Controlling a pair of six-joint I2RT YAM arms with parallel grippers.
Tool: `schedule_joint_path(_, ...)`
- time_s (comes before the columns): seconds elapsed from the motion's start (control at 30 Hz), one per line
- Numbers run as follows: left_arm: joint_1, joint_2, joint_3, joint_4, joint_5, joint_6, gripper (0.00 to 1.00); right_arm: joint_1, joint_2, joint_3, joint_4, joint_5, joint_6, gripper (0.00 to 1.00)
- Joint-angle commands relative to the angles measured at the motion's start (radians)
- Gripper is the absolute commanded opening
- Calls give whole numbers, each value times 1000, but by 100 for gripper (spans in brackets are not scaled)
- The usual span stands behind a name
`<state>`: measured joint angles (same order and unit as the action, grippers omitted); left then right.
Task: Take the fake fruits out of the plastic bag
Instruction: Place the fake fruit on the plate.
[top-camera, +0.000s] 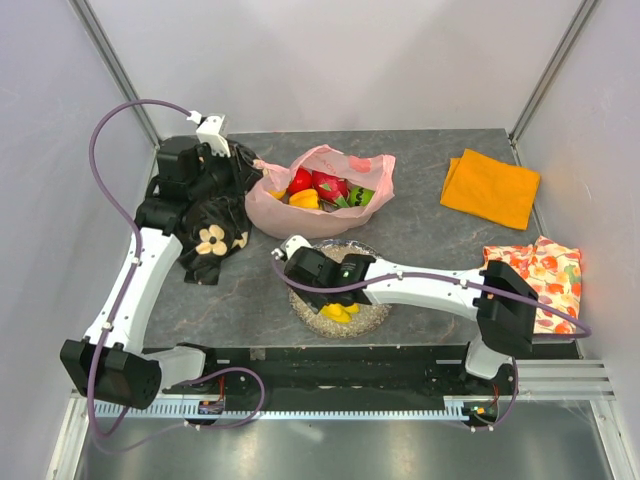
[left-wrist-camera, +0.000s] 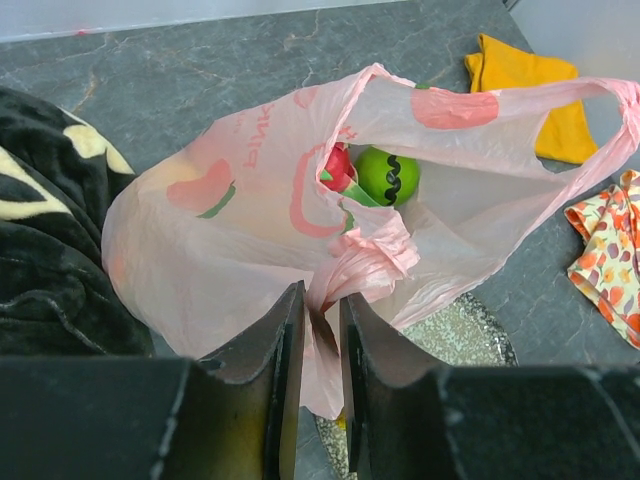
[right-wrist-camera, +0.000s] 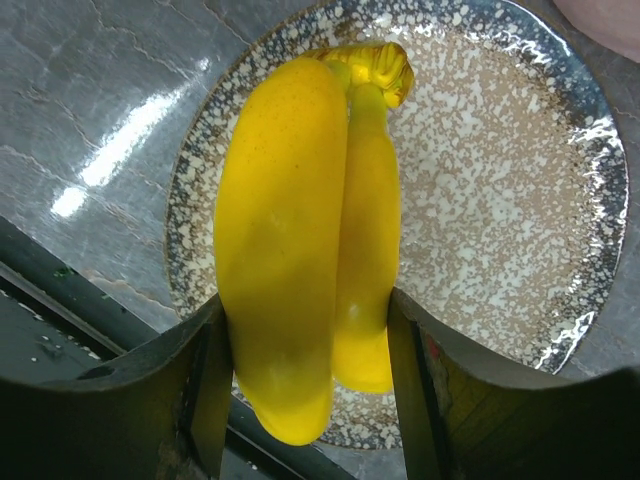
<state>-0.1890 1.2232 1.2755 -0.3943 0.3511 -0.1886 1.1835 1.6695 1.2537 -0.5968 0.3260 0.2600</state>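
While the right arm reaches across the front of the desk (top-camera: 430, 240), its right fingers (right-wrist-camera: 190, 400) are clamped on the yellow banana bunch (right-wrist-camera: 290, 250), one finger on each side of the fruit. The bunch hangs stem-end away from the wrist, directly over the round silvery glitter plate (right-wrist-camera: 500, 200). I cannot tell whether it touches the plate or sits just above it.

Further back and to the left, the pink plastic bag (left-wrist-camera: 230, 250) lies slumped on the desk with its mouth open toward the right. The left fingers (left-wrist-camera: 250, 400) are nearly closed, pinching a bunched fold of the bag's thin plastic between them at its left edge. One loop handle stretches out toward the orange cloth (top-camera: 490, 187).

Inside the bag, the green ball (left-wrist-camera: 388, 175) rests touching a pink-red fruit (left-wrist-camera: 338, 165). From overhead, more red pieces and a yellow-orange piece (top-camera: 303, 198) also show through the bag's opening. The plate sits just in front of the bag, its far rim tucked close under the plastic.

A black cloth with cream flowers (top-camera: 210, 235) is heaped beside the bag on the left, under the left arm's wrist. A floral-patterned cloth (top-camera: 545, 275) lies at the right edge, in front of the orange one.
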Motion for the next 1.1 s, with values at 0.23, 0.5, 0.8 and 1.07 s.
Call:
schedule_joint_path(0.23, 6, -27, -19, 38, 38, -32, 27, -19, 190, 153, 31, -269, 107, 76)
schedule_joint_path(0.5, 6, 18, 4, 48, 77, -49, 26, -76, 147, 159, 25, -376, 85, 98)
schedule_joint_path(0.8, 6, 29, 21, 45, 81, -48, 26, -127, 127, 196, 22, -498, 35, 98)
schedule_joint_path(1.07, 6, -5, 22, 20, 68, -14, 27, -275, 99, 415, -133, -634, -163, 98)
